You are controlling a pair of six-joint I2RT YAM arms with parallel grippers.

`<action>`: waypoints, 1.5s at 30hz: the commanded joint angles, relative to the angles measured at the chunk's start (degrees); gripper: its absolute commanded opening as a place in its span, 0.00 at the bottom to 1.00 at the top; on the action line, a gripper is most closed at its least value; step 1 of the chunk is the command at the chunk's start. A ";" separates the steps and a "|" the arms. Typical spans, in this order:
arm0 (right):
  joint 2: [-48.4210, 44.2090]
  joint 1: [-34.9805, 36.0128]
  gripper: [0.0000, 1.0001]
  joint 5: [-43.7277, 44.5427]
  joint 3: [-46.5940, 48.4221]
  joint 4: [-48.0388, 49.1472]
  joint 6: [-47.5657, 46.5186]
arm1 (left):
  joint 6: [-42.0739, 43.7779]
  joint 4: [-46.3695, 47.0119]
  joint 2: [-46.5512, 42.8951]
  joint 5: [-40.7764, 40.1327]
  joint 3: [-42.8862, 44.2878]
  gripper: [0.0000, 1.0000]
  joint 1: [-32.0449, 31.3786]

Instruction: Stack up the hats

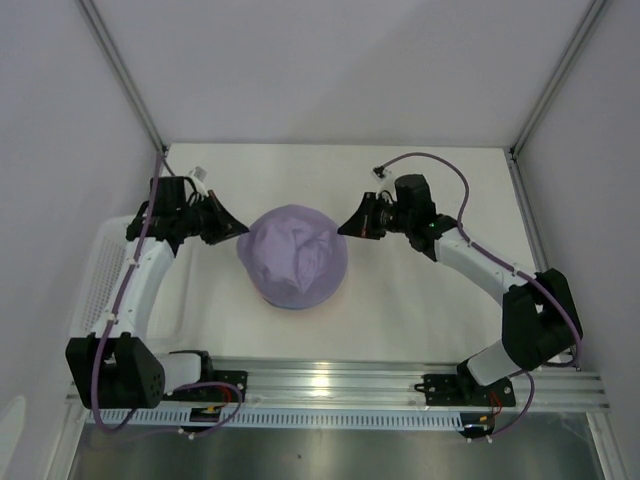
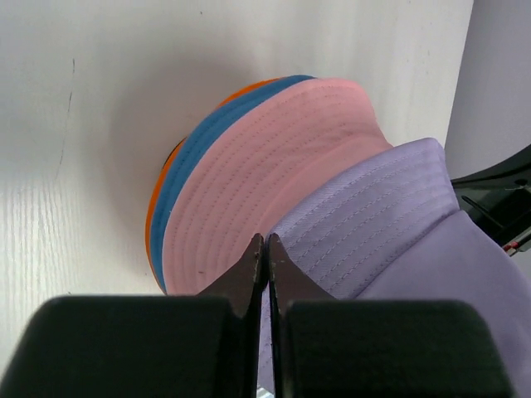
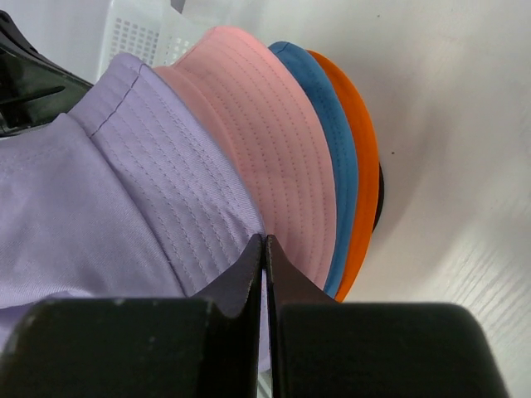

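A lavender hat (image 1: 293, 255) sits on top of the stack in the middle of the table. My left gripper (image 1: 240, 230) is shut on the left side of its brim, and my right gripper (image 1: 345, 228) is shut on the right side. In the left wrist view the left gripper (image 2: 266, 240) pinches the lavender hat (image 2: 373, 215), with the brims of the pink hat (image 2: 265, 157), blue hat (image 2: 195, 149) and orange hat (image 2: 153, 207) layered beneath. In the right wrist view the right gripper (image 3: 264, 240) holds the lavender hat (image 3: 124, 182) over the pink hat (image 3: 265, 141), blue hat (image 3: 332, 141) and orange hat (image 3: 361, 149).
A white mesh basket (image 1: 100, 270) lies at the table's left edge behind the left arm, and it also shows as the white mesh basket (image 3: 158, 33) in the right wrist view. A black hat's brim peeks out under the orange brim. Enclosure walls stand on three sides.
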 commanded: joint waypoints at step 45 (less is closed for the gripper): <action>-14.48 -11.00 1.00 9.69 11.27 -21.54 -8.58 | -0.49 16.05 -13.19 8.60 -4.63 0.67 -1.96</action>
